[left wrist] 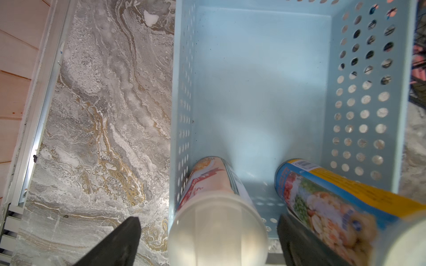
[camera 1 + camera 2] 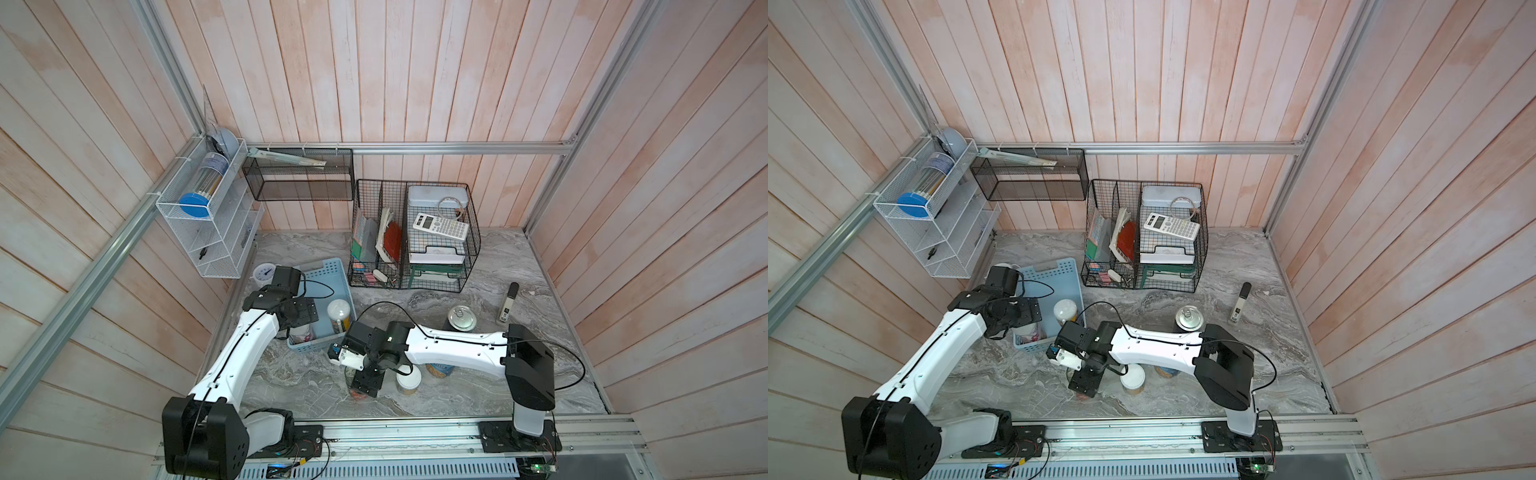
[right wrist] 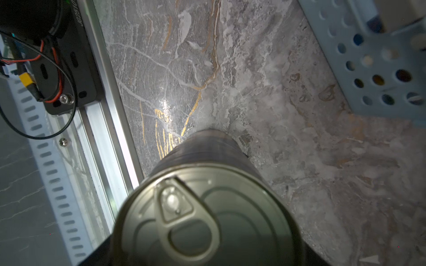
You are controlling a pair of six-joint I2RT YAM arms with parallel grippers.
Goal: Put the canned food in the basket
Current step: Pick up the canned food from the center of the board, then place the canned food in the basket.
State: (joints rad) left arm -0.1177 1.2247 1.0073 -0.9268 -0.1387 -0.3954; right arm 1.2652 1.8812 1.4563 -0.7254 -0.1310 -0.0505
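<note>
The light blue basket (image 2: 328, 270) (image 2: 1059, 266) (image 1: 359, 103) sits at the left. Two white-lidded jars stand at its near end. One has a pink label (image 2: 301, 332) (image 1: 216, 195), the other a blue and yellow label (image 2: 338, 313) (image 1: 322, 207). My left gripper (image 2: 300, 328) (image 1: 207, 244) is open around the pink jar, with gaps on both sides. My right gripper (image 2: 361, 388) (image 3: 207, 253) points down around a red-labelled pull-tab can (image 2: 356, 395) (image 3: 207, 218) standing on the table; the lid hides where the fingers meet it. Another jar (image 2: 408, 380), a blue-labelled can (image 2: 440, 370) and a further can (image 2: 462, 318) stand on the table.
A black wire organiser (image 2: 415, 237) with a calculator stands at the back. A white wire rack (image 2: 208, 224) and a black mesh shelf (image 2: 299, 174) hang on the walls. A slim black-and-white device (image 2: 508, 303) lies at the right. The metal rail (image 2: 415, 428) runs along the front edge.
</note>
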